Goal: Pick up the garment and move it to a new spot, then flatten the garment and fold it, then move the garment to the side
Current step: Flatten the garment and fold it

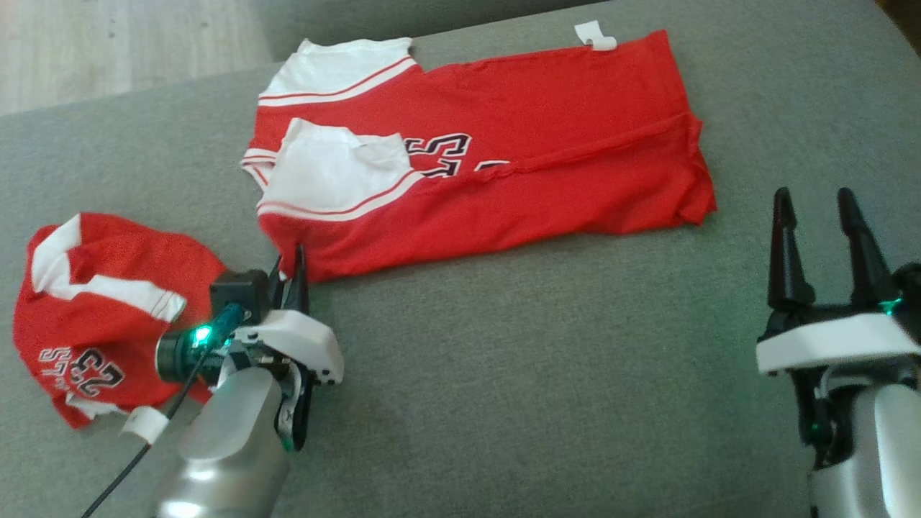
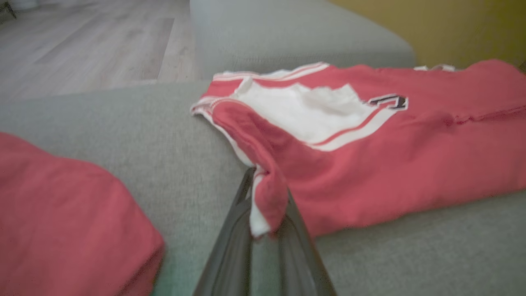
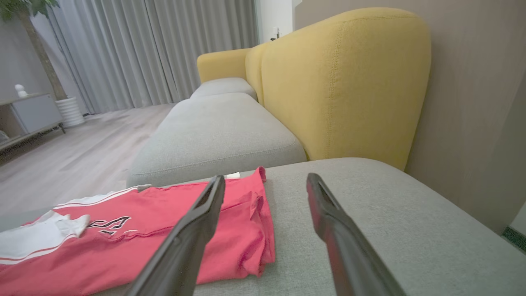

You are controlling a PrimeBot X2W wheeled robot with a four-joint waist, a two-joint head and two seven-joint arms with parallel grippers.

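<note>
Left gripper (image 1: 290, 260) low on the grey seat cushion (image 1: 547, 374), fingers pressed together on the near left corner of the garment (image 1: 547, 158); left wrist view shows a red-and-white flap of that corner pinched between the two dark fingers (image 2: 230, 246). Right gripper (image 1: 814, 198) at lower right over bare cushion, fingers spread wide, holding nothing, well apart from the cloth. Garment is a red jersey with white striped sleeves and dark lettering, lying folded and mostly flat across the middle of the cushion, white tag (image 1: 594, 36) at its far edge, right end a bit rumpled. Second jersey (image 1: 93, 302), same colours, crumpled in a heap at the cushion's left, just beside the left arm, apart from the garment. Cushion fabric is plain grey weave. Beyond it another grey cushion (image 3: 222, 135), then a yellow backrest (image 3: 349, 82) against a beige wall (image 3: 472, 102). Pale wood floor (image 1: 108, 43) to the left. Far end: grey curtains (image 3: 156, 49), white ribbed pot (image 3: 70, 111) with a tree trunk, low cabinet (image 3: 33, 113).
</note>
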